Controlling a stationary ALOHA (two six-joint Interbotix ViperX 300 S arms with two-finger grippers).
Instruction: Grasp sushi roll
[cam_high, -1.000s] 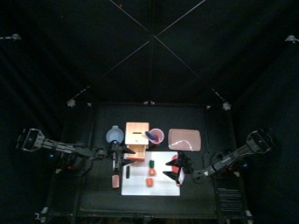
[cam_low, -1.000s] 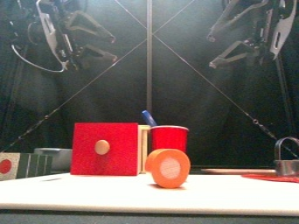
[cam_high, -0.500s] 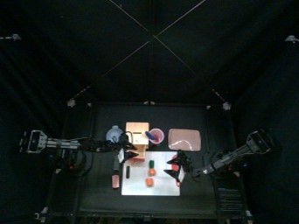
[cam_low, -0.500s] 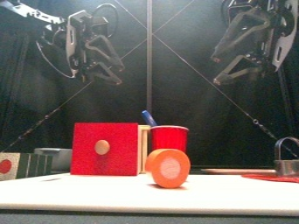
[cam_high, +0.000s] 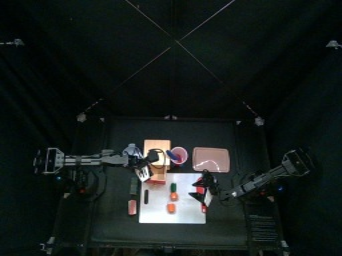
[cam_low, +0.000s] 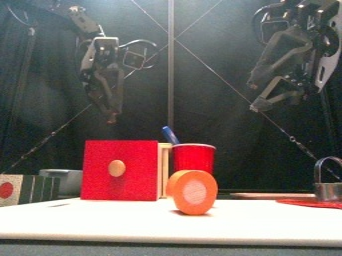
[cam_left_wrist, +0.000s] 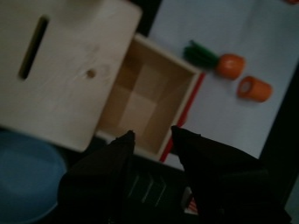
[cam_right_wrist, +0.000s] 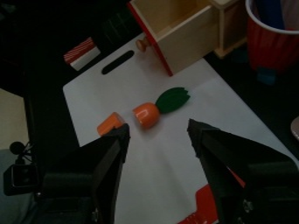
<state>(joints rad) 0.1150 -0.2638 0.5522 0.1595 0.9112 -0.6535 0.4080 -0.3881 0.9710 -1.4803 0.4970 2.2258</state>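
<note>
Since the earlier frame, the left gripper (cam_left_wrist: 152, 136) has been swung inward from 9 o'clock; its jaws are held spread above the pale wooden box (cam_left_wrist: 70, 61) with its open drawer. The right gripper (cam_right_wrist: 158, 131) is likewise spread over the smooth white mat (cam_right_wrist: 198, 166). The round orange sushi roll (cam_low: 193, 192) is seen on the mat, at 6 o'clock of the box, ungrasped.

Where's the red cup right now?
Front view: the red cup stands mid-table, just right of the red-fronted box, behind the orange slice. Top view: beside the pink plate.
</note>
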